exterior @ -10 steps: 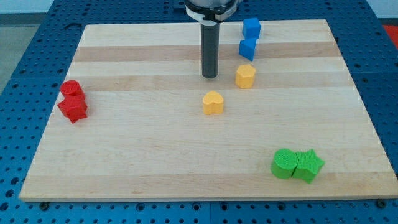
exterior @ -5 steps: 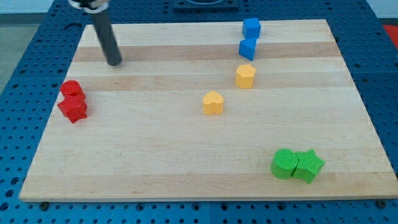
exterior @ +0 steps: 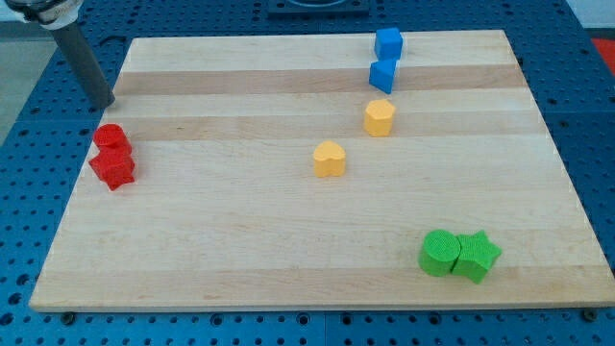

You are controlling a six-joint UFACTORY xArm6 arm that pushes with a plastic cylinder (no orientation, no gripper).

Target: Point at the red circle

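Filling most of the view, the pale wooden board (exterior: 317,240) lies on a blue perforated table (exterior: 29,115), and I place everything else from this board. The straight dark rod (exterior: 85,60) comes next in size: it slants down from the view's top left corner, and my tip (exterior: 104,102) sits right at the board's left edge, near its top left corner. No claw ends this arm, so nothing is clenched, released or grasped; the rod ends bare.

Near the board's bottom right corner, a green round block (exterior: 439,253) and a green star-shaped block (exterior: 477,255) stand touching each other, the star on the right. Close to the board's left edge, about halfway down it, the red circle block (exterior: 110,137) sits touching a red star-like block (exterior: 113,167) just below it. My tip is just above the red circle and apart from it, with bare wood between.

Around the board's middle stand two yellow blocks, a heart-like one (exterior: 330,159) near the centre and a hexagonal one (exterior: 380,117) up and to its right, apart. A blue cube-like block and a blue triangular block occupy the board's top edge right of centre, one (exterior: 388,42) above the other (exterior: 383,75), close together.
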